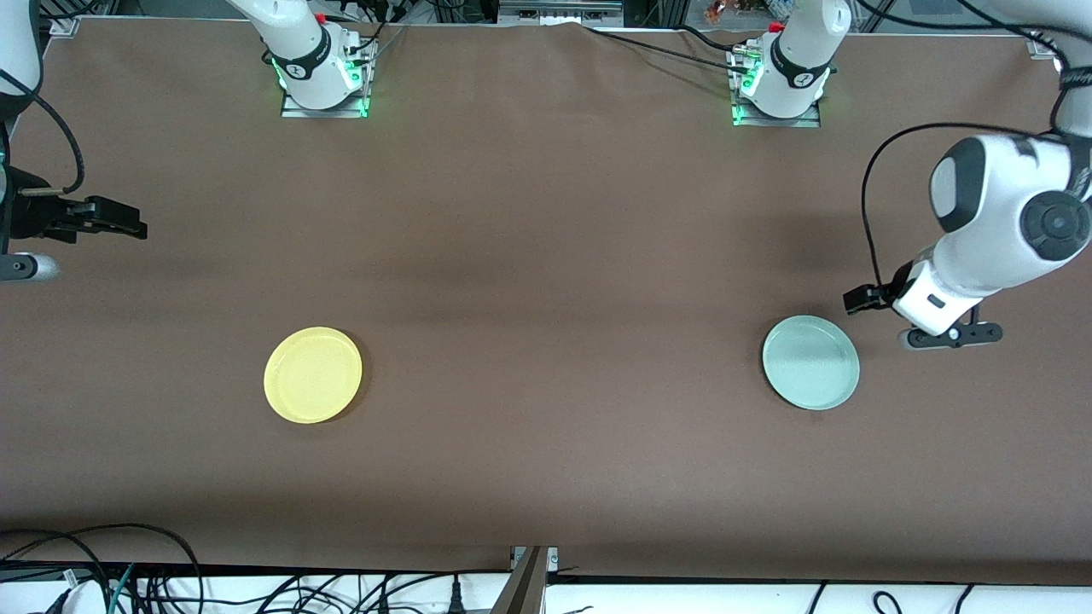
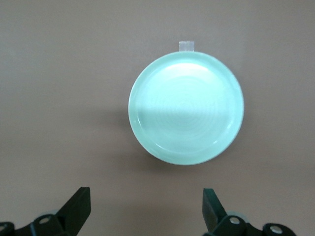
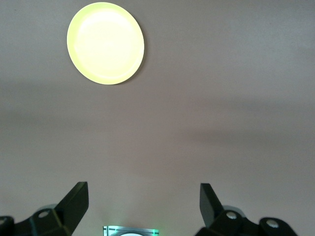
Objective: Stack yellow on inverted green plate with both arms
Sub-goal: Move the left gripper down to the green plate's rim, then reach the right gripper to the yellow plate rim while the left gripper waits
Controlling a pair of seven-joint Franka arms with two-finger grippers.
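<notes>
The yellow plate (image 1: 313,375) lies flat on the brown table toward the right arm's end, rim up; it also shows in the right wrist view (image 3: 106,43). The green plate (image 1: 810,362) lies flat toward the left arm's end and seems to be hollow side up (image 2: 186,108). My left gripper (image 1: 951,334) hangs over bare table beside the green plate, open and empty (image 2: 146,206). My right gripper (image 1: 96,228) hangs open and empty (image 3: 143,204) over the table's edge at the right arm's end, well apart from the yellow plate.
The two arm bases (image 1: 324,81) (image 1: 776,89) stand at the edge of the table farthest from the front camera. A small clear tab (image 2: 186,45) sits against the green plate's rim. Cables (image 1: 128,580) run along the edge nearest the front camera.
</notes>
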